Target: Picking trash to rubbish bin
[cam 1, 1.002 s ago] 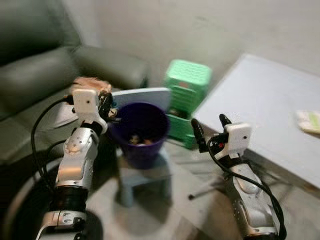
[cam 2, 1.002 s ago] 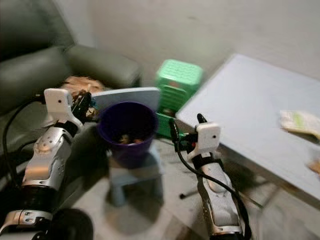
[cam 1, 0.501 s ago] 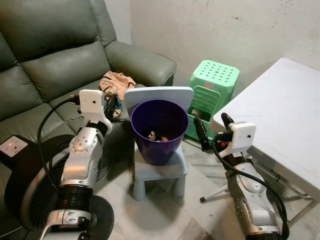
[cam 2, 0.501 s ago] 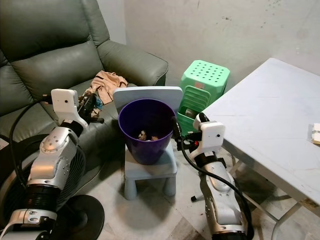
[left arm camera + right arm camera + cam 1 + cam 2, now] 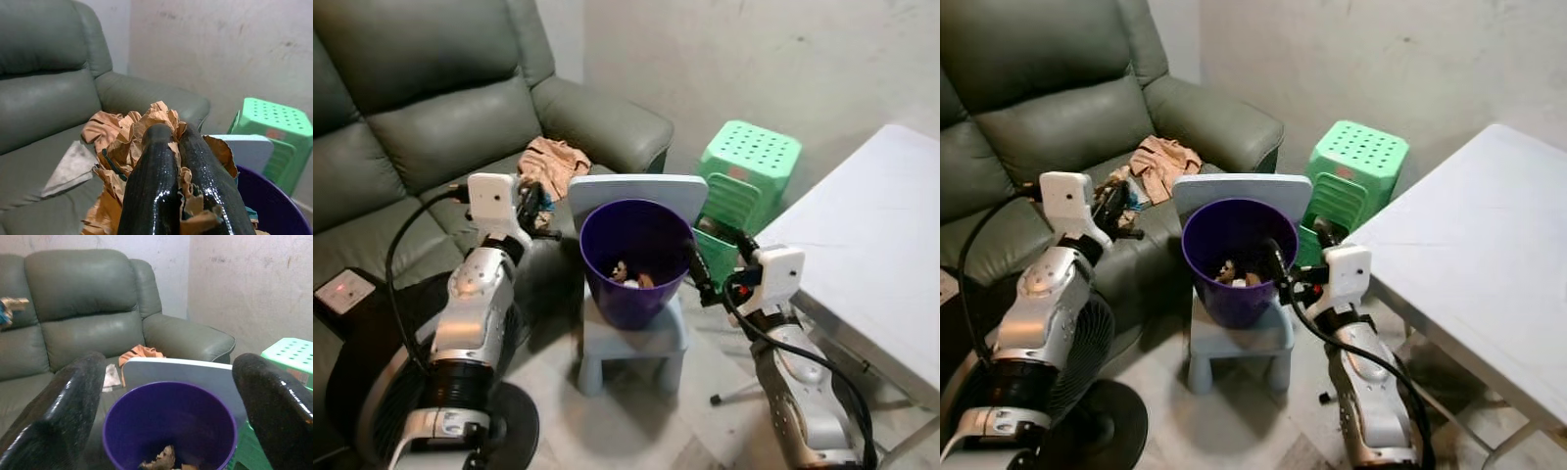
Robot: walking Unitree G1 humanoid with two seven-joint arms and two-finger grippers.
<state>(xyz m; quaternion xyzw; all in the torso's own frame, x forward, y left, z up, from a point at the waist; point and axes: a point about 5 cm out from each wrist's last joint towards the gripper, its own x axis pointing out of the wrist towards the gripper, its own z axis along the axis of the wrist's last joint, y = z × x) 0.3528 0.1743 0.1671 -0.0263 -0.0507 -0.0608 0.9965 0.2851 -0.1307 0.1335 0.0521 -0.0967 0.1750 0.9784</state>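
the left gripper [image 5: 183,196] is raised beside the purple bin [image 5: 636,262], on the sofa side of its rim, fingers pinched together on a wad of crumpled brown paper [image 5: 146,127]. the wad is a ragged lump with no clear long axis; it bunches around and past the fingertips. the bin stands upright, mouth up, on a small grey stool [image 5: 631,343], with scraps at its bottom. the right gripper [image 5: 166,396] hovers at the bin's other side, fingers spread wide. a green stool [image 5: 744,176] stands behind, against the wall.
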